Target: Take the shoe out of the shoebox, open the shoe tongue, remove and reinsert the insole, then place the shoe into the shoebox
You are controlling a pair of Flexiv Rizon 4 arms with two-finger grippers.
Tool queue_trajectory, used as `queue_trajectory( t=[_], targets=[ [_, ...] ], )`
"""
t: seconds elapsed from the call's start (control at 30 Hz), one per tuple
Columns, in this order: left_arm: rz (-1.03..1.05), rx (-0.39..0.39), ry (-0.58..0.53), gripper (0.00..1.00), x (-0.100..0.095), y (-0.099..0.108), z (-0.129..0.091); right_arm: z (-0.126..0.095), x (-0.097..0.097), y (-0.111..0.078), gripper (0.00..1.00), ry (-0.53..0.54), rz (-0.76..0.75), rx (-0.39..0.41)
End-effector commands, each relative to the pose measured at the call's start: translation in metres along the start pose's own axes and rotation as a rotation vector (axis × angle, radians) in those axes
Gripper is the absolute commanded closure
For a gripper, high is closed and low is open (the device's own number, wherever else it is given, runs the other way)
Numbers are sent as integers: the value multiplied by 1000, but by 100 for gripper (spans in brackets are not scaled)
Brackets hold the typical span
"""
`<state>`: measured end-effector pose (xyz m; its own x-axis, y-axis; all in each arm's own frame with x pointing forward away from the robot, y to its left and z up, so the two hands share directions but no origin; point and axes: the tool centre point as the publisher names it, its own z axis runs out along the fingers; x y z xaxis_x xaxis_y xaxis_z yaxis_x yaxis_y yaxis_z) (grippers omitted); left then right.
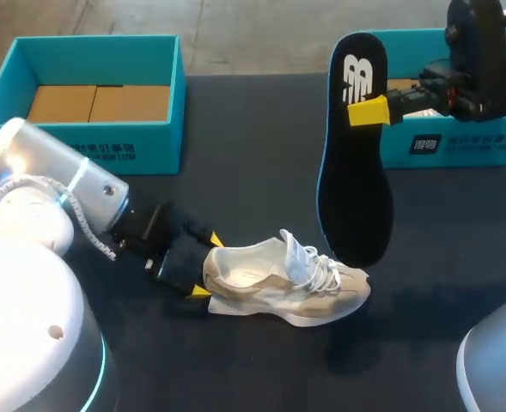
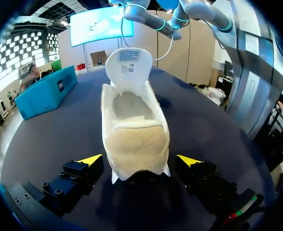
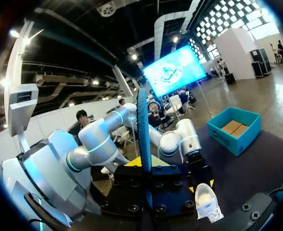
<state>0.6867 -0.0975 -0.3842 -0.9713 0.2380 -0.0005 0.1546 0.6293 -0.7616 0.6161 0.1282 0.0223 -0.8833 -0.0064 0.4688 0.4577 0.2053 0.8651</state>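
A beige sneaker [image 1: 287, 279] lies on the black table, toe to the right, tongue [image 2: 129, 67] raised. My left gripper [image 1: 206, 267] is open at table level, and the shoe's heel [image 2: 136, 149] sits between its yellow-tipped fingers [image 2: 91, 160]. A black insole [image 1: 354, 163] hangs upright above the table, its lower end just over the shoe's toe. My right gripper [image 1: 368, 112] is shut on the insole near its upper end. In the right wrist view the insole [image 3: 142, 139] shows edge-on between the right gripper [image 3: 146, 166] fingers, with the sneaker [image 3: 208, 202] below.
An open teal shoebox [image 1: 162, 137] with a cardboard insert stands at the back left, also seen in the right wrist view. A second teal box [image 1: 459, 142] stands at the back right behind my right arm.
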Motion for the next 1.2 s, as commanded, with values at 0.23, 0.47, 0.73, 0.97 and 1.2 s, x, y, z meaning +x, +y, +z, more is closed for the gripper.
queue_trajectory(
  t=[0.23,0.47,0.73,0.97,1.2],
  targets=[
    [-68,-171,57,0,-1,-15,-11,2,-1,1,100,1,2,3],
    [-68,-171,57,0,-1,-15,-11,2,-1,1,100,1,2,3],
    [-56,-208,39,0,1,-16,-12,2,-1,1,100,1,2,3],
    [-38,-283,46,0,3,-19,-9,2,-1,1,100,1,2,3],
    [-11,-415,56,0,6,-29,-14,2,-1,1,100,1,2,3]
  ],
)
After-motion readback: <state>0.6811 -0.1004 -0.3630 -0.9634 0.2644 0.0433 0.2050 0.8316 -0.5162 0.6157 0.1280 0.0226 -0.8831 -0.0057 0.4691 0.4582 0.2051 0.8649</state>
